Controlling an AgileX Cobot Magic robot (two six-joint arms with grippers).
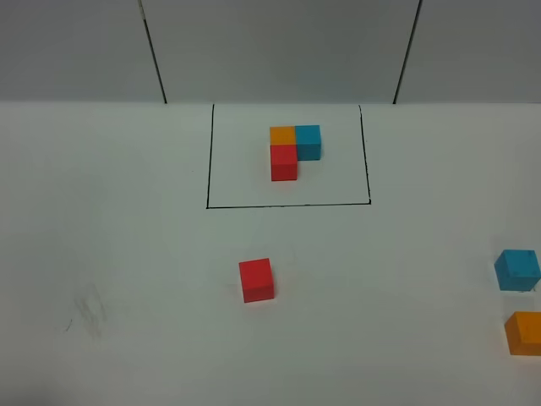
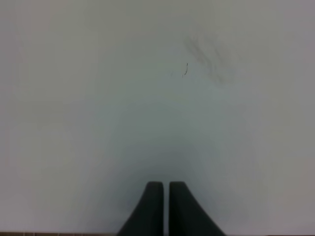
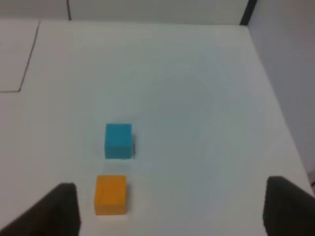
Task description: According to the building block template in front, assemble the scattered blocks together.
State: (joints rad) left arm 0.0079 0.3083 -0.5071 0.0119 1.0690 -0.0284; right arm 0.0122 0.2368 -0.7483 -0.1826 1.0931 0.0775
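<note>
Exterior high view: template (image 1: 295, 150) sits inside black frame (image 1: 208, 152) on desk (image 1: 127, 254). Red block (image 1: 256, 280) lies near, in front of template. Blue block (image 1: 516, 270) and orange block (image 1: 524, 332) lie well off to template's right, none joined.

- Left fingers (image 2: 152, 206): pressed together, empty.
- Right fingers (image 3: 288, 206): spread wide, empty, orange block just ahead.
- Step: probably first pickup.
- Next: straddle orange block squarely, then close.

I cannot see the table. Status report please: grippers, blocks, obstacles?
Left gripper shut, empty. Right gripper open, near orange block and blue block. Red block alone, short of template. Nothing seen in the way.
</note>
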